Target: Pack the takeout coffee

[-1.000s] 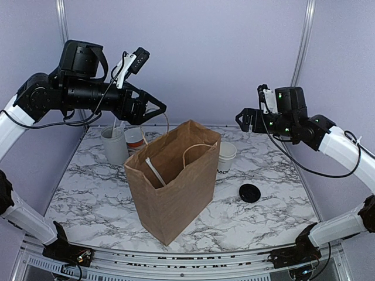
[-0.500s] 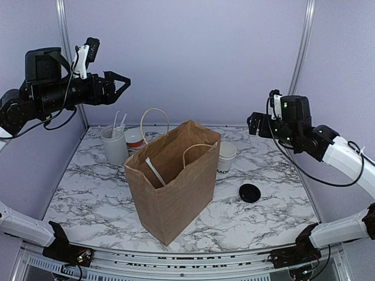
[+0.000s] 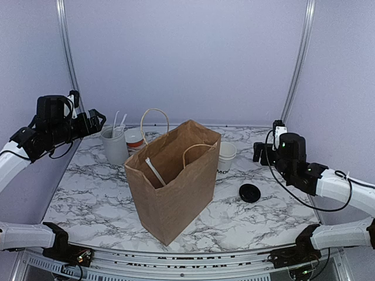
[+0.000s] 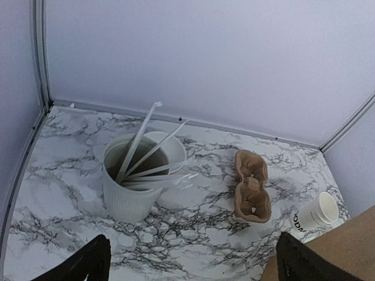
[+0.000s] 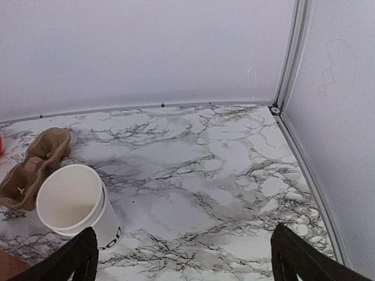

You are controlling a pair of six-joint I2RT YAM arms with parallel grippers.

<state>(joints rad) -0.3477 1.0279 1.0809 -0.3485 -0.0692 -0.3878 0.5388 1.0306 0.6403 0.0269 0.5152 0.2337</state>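
The takeout coffee is the lidless white cup behind the bag. A brown paper bag (image 3: 176,181) stands open in the middle of the table, a white stick leaning inside it. My left gripper (image 3: 94,120) hovers open at the far left, facing the utensil holder (image 4: 137,181); nothing is between its fingers (image 4: 96,260). At the right, my right gripper (image 3: 258,153) is open and empty too, well above the table, to the right of the lidless white cup (image 5: 76,205) with black lettering. A loose black lid (image 3: 250,192) lies on the table right of the bag.
A brown cardboard cup carrier (image 4: 252,187) lies behind the bag. A red-and-white tub (image 3: 135,140) stands next to the utensil holder (image 3: 115,145). The lidless cup (image 3: 226,153) is right behind the bag. Walls close in the back and both sides.
The left arm has swung away from the bag's handle, left and down. The right arm has dropped lower and drawn back to the right. The bag has not moved.
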